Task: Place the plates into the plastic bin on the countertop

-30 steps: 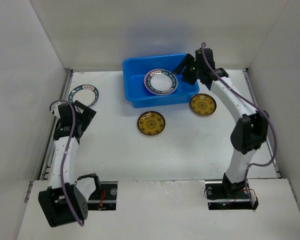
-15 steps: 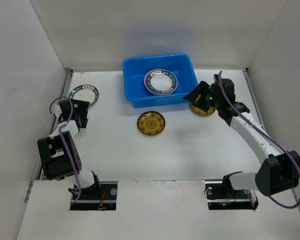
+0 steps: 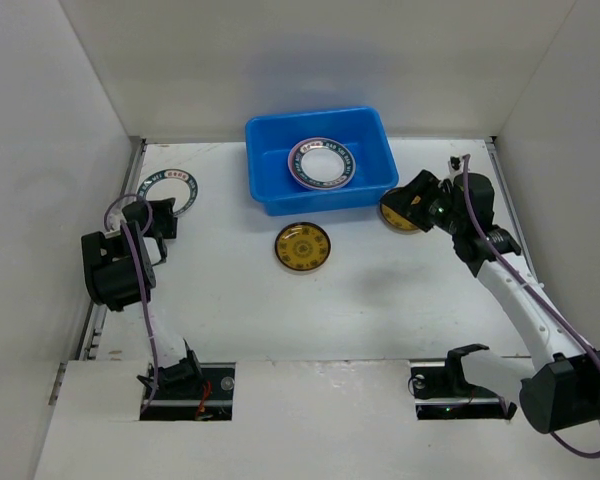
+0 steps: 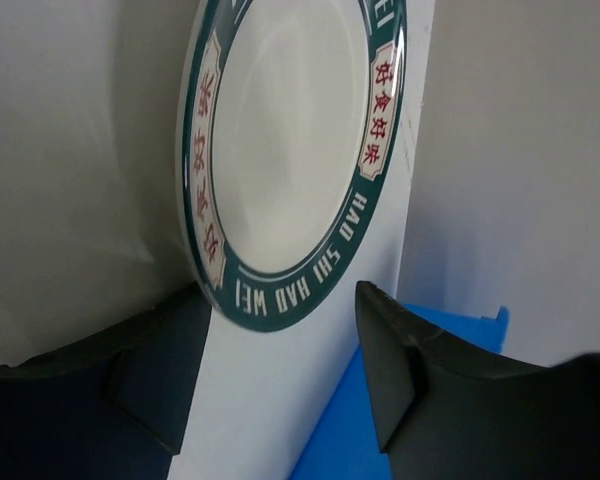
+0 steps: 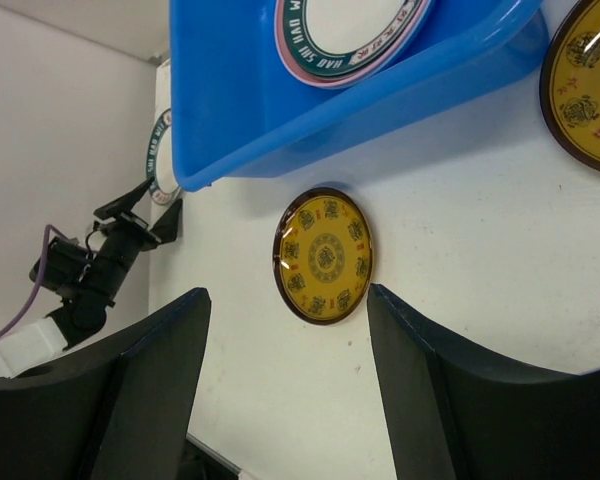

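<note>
Three plates lie outside the plastic bin [image 3: 268,160] on the white counter [image 3: 380,300], with an arm poised near each side. The bin sits at the middle of the far edge and holds a stack topped by a teal-rimmed plate [image 3: 320,165].

Near the far-left corner, a white plate with a teal lettered rim [image 3: 168,190] lies flat just beside the left edge. The left end effector [image 4: 280,295] is about half open and holds nothing, and its fingers [image 4: 390,370] flank the plate's near rim. The plate lies straight ahead of it, toward the far edge. Whether either finger touches the rim cannot be told.

On the other side, the right end effector [image 5: 288,292] is also open and empty. It hovers near the bin's near-right corner, over the edge of a gold plate [image 3: 392,215]. A second gold plate [image 3: 302,247] lies at mid-counter, just in front of the bin, and the wrist camera frames it between the open fingers.

Being round, the plates have no long axis, so any point on the rim should serve for a grasp. The left arm is much the nearer to the white plate and the right arm to both gold ones. The move on the left probably turns on closing over that near rim, then carrying the plate right along the far edge to the bin.
</note>
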{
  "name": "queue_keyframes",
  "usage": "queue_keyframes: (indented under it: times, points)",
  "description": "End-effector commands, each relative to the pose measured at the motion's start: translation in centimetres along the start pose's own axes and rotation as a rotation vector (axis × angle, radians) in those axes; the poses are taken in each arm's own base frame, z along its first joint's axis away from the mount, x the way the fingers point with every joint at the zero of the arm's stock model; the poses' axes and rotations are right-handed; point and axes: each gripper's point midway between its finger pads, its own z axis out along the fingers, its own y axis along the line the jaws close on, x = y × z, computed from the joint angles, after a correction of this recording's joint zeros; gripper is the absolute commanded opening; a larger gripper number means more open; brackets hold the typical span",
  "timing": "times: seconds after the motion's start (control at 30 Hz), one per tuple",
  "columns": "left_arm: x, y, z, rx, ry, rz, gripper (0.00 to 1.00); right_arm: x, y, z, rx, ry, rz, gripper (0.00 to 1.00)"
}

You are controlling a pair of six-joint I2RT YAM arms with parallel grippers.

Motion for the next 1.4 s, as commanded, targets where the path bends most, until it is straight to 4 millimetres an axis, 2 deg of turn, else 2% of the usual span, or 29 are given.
queue_keyframes:
  times: [0.0,0.07,0.2,0.3,0.37,0.43,0.57,0.63,0.77,0.9,1.03,1.13,1.2,1.37]
  points:
    - [-0.5,-0.5,1.3,0.028,-0.021,-0.014,0.54,-1.1,0.7,-0.5,-0.038,-0.046,-0.016,0.70]
    - [-0.5,0.0,1.8,0.015,-0.021,-0.018,0.45,-1.2,0.7,-0.5,-0.037,-0.050,-0.016,0.70]
    - [-0.6,0.6,2.3,0.001,-0.027,-0.026,0.12,-1.3,0.7,-0.5,-0.038,-0.048,-0.014,0.69]
    - [-0.8,0.2,2.4,0.009,-0.027,-0.029,0.03,-1.2,0.9,-0.4,-0.041,-0.045,-0.015,0.69]
    - [-0.9,-1.2,2.0,0.042,-0.028,-0.023,0.00,-1.3,1.0,-0.4,-0.042,-0.046,-0.016,0.68]
    - [-1.2,-3.4,1.5,0.085,-0.031,-0.009,0.00,-1.3,1.0,-0.4,-0.043,-0.047,-0.016,0.68]
    - [-0.3,-9.7,0.1,0.194,0.008,0.047,0.00,-1.2,0.9,-0.7,-0.045,-0.049,-0.017,0.68]
    - [0.5,-13.9,-1.0,0.259,0.035,0.090,0.00,-1.1,1.0,-0.9,-0.049,-0.053,-0.019,0.68]
    - [2.6,-20.8,-3.4,0.361,0.088,0.181,0.00,-0.7,0.9,-1.5,-0.048,-0.054,-0.018,0.68]
    - [6.6,-26.1,-6.0,0.438,0.214,0.256,0.00,-0.3,0.7,-2.3,-0.047,-0.062,-0.018,0.68]
    - [12.5,-29.0,-8.5,0.486,0.395,0.354,0.00,0.2,0.6,-3.1,-0.048,-0.063,-0.017,0.68]
    - [17.8,-29.2,-10.2,0.502,0.564,0.442,0.02,0.4,0.1,-3.7,-0.041,-0.071,-0.013,0.68]
    - [21.3,-28.5,-11.0,0.498,0.661,0.503,0.02,0.5,-0.2,-4.0,-0.034,-0.075,-0.010,0.68]
    - [27.2,-25.3,-11.1,0.463,0.785,0.637,0.02,1.0,-0.7,-4.7,-0.029,-0.079,-0.006,0.68]
